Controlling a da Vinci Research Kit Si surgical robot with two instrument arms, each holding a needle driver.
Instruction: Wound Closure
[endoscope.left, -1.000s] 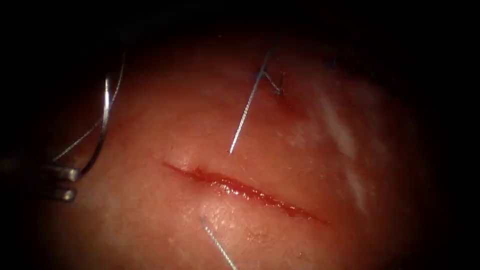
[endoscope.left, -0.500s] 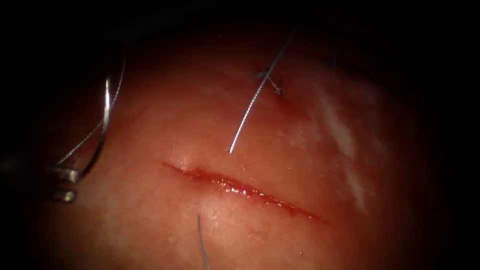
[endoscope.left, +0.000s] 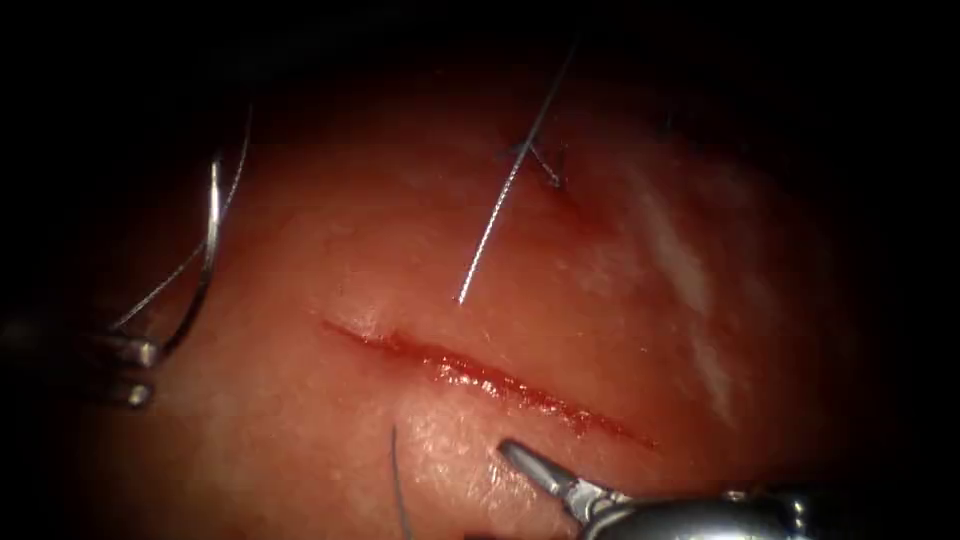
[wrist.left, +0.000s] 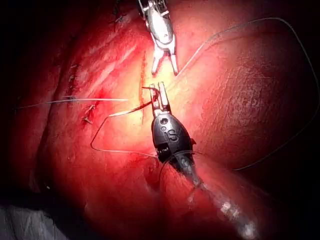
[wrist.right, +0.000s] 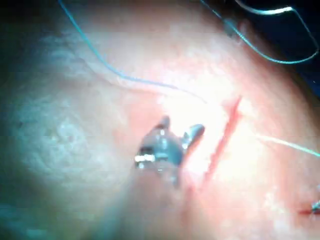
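The cut (endoscope.left: 490, 380) runs aslant across the tissue (endoscope.left: 600, 280), wet with red fluid. At the far left, off the cut, my left tool (endoscope.left: 140, 368) is shut on the curved needle (endoscope.left: 208, 240) near one end. The needle arcs upward, free of the tissue. In the left wrist view the same tool (wrist.left: 159, 97) grips the needle (wrist.left: 95, 140). My right tool (endoscope.left: 525, 470) reaches in just below the cut, holding nothing. Its jaws stand open in its own wrist view (wrist.right: 179, 127) and in the left wrist view (wrist.left: 165, 62). Thread (endoscope.left: 500, 210) leaves the tissue above the cut.
An earlier knot with short cut ends (endoscope.left: 548, 170) sits above the cut near the thread. Another length of thread (endoscope.left: 397, 480) rises from the tissue below the cut. Loose thread (wrist.left: 280, 30) loops wide over the tissue.
My right tool has come in from the lower right with open jaws. The thread below the cut swung from slanting right to nearly upright. The left tool and needle stayed put.
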